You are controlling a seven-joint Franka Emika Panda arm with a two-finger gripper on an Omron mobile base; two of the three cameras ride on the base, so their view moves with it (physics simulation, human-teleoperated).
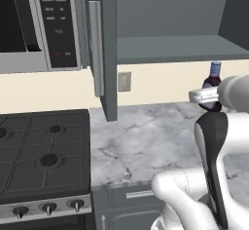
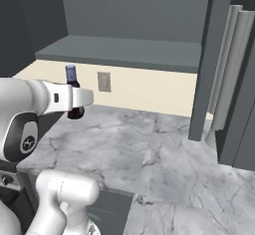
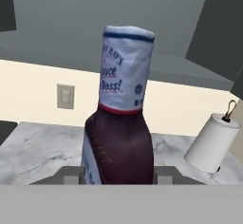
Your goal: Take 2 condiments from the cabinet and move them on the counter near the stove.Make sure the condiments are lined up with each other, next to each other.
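Fingers are pinching a dark brown sauce bottle low on its body, the gripper carrying it upright above the marble counter, below the open cabinet. Judging from here, it is wanting a level swing toward the stove, neck kept vertical. Hanging cabinet door is standing between bottle and stove; a paper towel roll is sitting behind
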